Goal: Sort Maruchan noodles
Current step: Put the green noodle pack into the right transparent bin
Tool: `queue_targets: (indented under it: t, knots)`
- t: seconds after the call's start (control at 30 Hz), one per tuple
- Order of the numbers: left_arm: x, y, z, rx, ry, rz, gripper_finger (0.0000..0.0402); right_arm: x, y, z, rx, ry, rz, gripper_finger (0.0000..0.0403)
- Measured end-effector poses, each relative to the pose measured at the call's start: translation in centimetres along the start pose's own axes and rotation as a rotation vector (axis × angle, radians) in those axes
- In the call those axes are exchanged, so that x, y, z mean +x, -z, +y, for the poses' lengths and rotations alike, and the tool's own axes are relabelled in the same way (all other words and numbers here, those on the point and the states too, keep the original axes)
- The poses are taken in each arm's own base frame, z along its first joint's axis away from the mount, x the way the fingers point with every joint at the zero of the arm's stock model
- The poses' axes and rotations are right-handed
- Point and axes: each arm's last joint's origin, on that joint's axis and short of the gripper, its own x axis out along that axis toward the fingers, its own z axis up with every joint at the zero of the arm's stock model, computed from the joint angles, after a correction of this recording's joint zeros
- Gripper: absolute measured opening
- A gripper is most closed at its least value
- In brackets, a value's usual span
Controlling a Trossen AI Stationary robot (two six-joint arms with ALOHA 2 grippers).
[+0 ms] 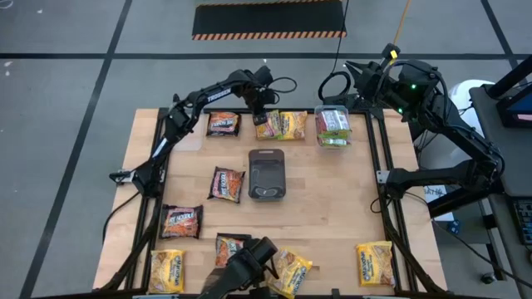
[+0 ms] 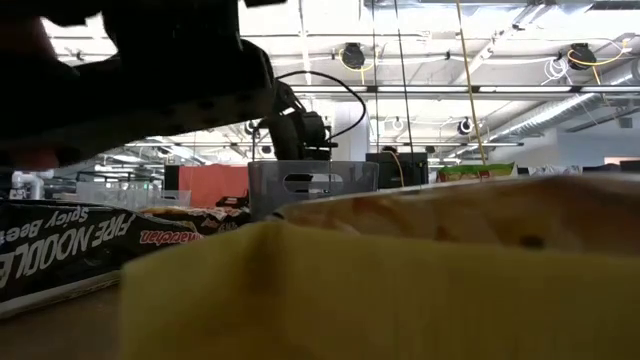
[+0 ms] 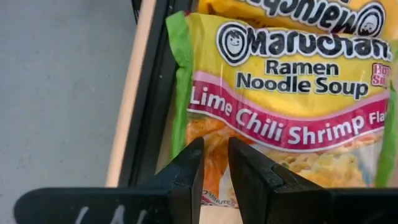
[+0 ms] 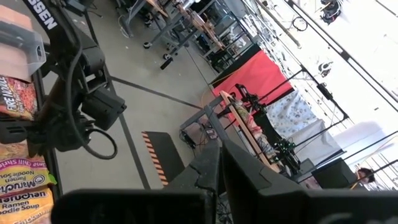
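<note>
green-edged packet (image 3: 292, 93): "Maruchan Ramen Noodle Soup, Lime Chili Shrimp" | dark packet (image 2: 70, 250): "FIRE NOODLE, Spicy Beef"

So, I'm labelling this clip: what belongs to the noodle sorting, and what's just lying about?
Job:
Lime Chili Shrimp packet under the left gripper
dark packets
yellow packets
clear tub already holding packets

Lying about:
dark grey tray
right gripper, parked off the table

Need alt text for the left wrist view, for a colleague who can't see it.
The left gripper hovers, fingers slightly apart, over a Lime Chili Shrimp Maruchan packet lying by the table's dark edge rail; grey floor lies beyond.
</note>
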Motion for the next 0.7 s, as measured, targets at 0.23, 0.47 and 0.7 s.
queue_targets:
  t: [0.23, 0.47, 0.7]
  knots:
    - [0.8, -0.6, -0.1, 0.025, -0.041, -0.022, 0.0079, 0.0, 0.0, 0.0, 0.000, 0.000, 0.000, 0.0015]
    - [1.0, -0.8, -0.5, 0.043, -0.072, -0.011, 0.0079, 0.0, 0.0, 0.0, 0.000, 0.000, 0.000, 0.0015]
    - [0.9, -1.2, -0.9, 0.165, -0.180, 0.036, 0.0079, 0.0, 0.0, 0.0, 0.000, 0.000, 0.000, 0.0015]
